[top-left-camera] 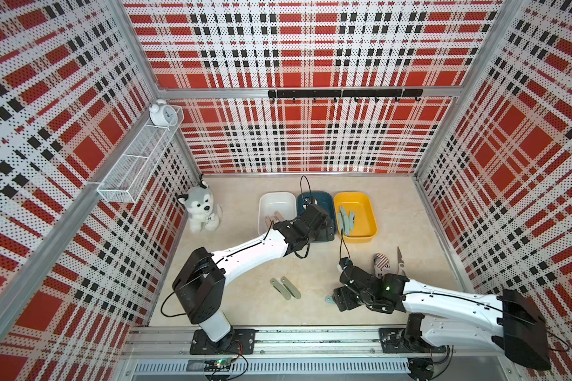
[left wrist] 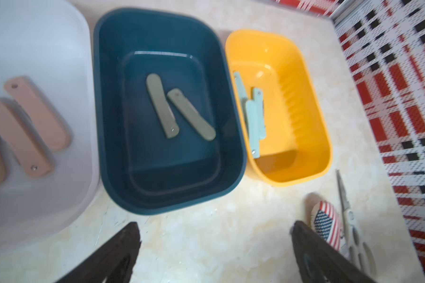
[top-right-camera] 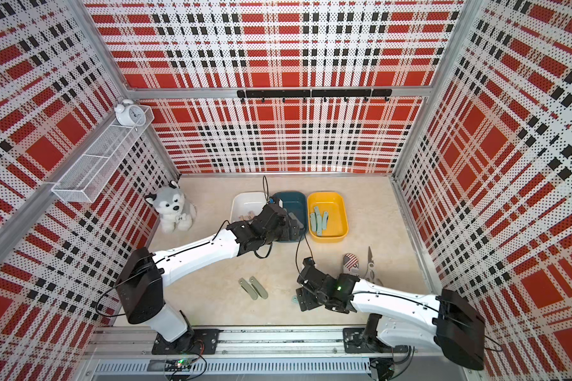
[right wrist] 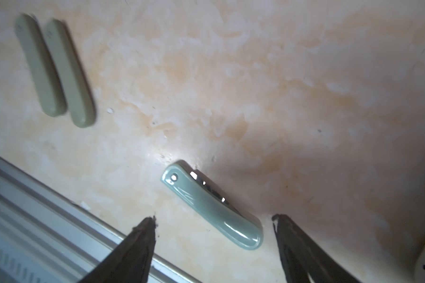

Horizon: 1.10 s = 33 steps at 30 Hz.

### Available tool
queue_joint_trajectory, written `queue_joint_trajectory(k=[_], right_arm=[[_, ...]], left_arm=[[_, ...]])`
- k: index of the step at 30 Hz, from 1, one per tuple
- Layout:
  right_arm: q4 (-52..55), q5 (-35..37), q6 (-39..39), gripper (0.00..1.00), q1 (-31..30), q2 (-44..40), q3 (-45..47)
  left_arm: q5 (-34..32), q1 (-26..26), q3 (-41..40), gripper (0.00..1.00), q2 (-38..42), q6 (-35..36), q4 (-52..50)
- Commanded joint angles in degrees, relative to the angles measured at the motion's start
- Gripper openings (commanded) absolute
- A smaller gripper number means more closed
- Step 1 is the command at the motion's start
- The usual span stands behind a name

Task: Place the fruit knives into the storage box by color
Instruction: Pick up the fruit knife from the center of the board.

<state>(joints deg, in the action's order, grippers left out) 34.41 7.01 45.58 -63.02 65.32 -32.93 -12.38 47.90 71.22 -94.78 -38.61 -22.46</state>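
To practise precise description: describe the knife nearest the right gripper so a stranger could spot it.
Find the beige table, then the right gripper near its front rail. The light teal knife lies flat just ahead of the open jaws; unlike the two sage-green knives side by side nearby, it lies alone.

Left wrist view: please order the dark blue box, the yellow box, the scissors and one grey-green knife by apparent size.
1. dark blue box
2. yellow box
3. scissors: long but thin, and nearer the camera, so unsure against the knife
4. grey-green knife, lying in the dark blue box
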Motion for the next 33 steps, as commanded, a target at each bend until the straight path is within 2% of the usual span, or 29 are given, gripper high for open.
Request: queue_joint_trajectory(k=[1, 4, 17, 20, 22, 27, 33], right_arm=[[4.7, 5.2, 2.4, 0.81, -2.4, 2.7, -0.9], [5.3, 7.1, 1.9, 0.83, -3.4, 4.7, -2.1], [-0.4, 6.3, -0.3, 0.83, -5.9, 11.4, -3.4], [0.5, 7.4, -1.3, 0.78, -4.1, 13.6, -3.7], [1.0, 7.3, -1.4, 0.7, -2.3, 14.4, -3.6], [0.6, 6.1, -0.7, 0.63, 0.4, 11.8, -2.2], [1.2, 5.2, 0.2, 0.52, 1.0, 10.9, -1.7]], left_arm=[[0.8, -1.5, 0.7, 0.98, 2.4, 0.4, 1.8], [0.7, -1.7, 1.2, 0.98, 2.4, 0.8, 1.9], [1.8, -2.1, 0.1, 0.98, 2.1, 0.7, 2.9], [2.1, -2.1, -0.2, 0.98, 2.4, 0.8, 3.0], [1.9, -2.1, -0.6, 0.98, 2.8, 0.9, 2.9], [1.9, -2.3, -1.5, 0.98, 3.2, 0.7, 3.5], [3.7, -2.3, -0.8, 0.98, 1.1, 0.5, 4.6]])
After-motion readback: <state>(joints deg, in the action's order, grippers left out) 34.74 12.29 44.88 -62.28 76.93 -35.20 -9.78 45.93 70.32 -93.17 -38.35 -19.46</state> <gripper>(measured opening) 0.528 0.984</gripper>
